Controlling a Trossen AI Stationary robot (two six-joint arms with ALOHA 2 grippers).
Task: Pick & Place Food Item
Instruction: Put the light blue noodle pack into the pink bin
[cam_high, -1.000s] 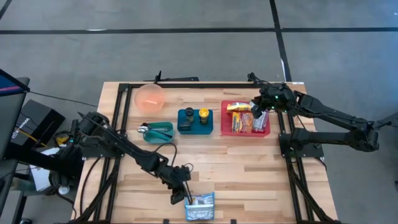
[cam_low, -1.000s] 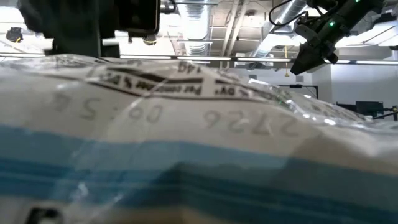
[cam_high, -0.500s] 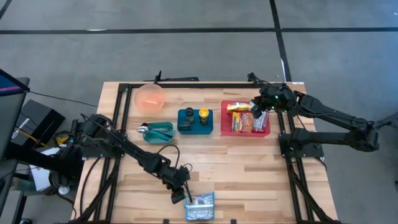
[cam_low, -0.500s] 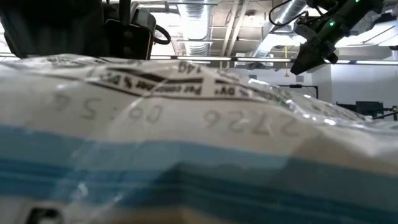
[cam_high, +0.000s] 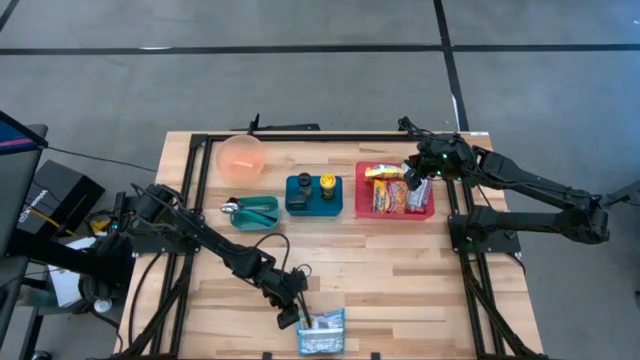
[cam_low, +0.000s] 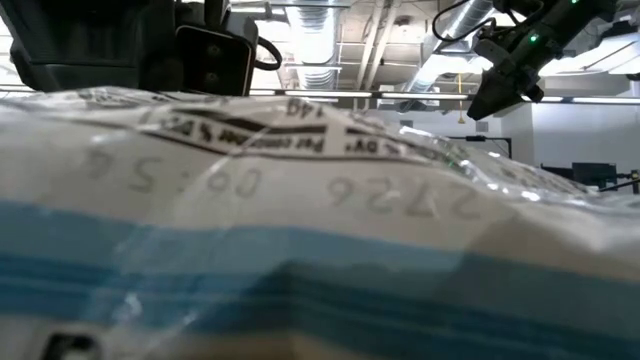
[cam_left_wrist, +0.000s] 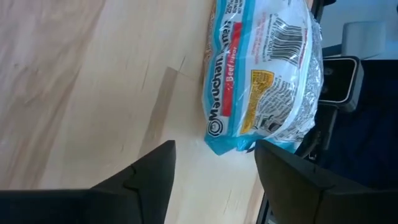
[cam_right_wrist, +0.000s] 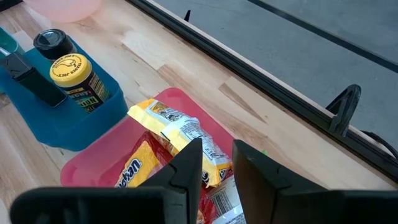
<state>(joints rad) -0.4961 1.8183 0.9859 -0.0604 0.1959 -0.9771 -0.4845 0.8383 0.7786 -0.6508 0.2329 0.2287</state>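
Jaws of the left gripper (cam_high: 293, 312) gape beside ramen packet (cam_high: 322, 333) at table edge (cam_high: 250, 355).

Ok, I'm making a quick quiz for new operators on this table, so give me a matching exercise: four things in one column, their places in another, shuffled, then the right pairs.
Things:
1. ramen packet
2. yellow-lidded jar
3. pink bowl
4. snack packets

Places:
A. in the red tray
B. in the blue bin
C. at the table's near edge, by the left gripper
D. at the table's far left corner

Pairs: 1-C, 2-B, 3-D, 4-A
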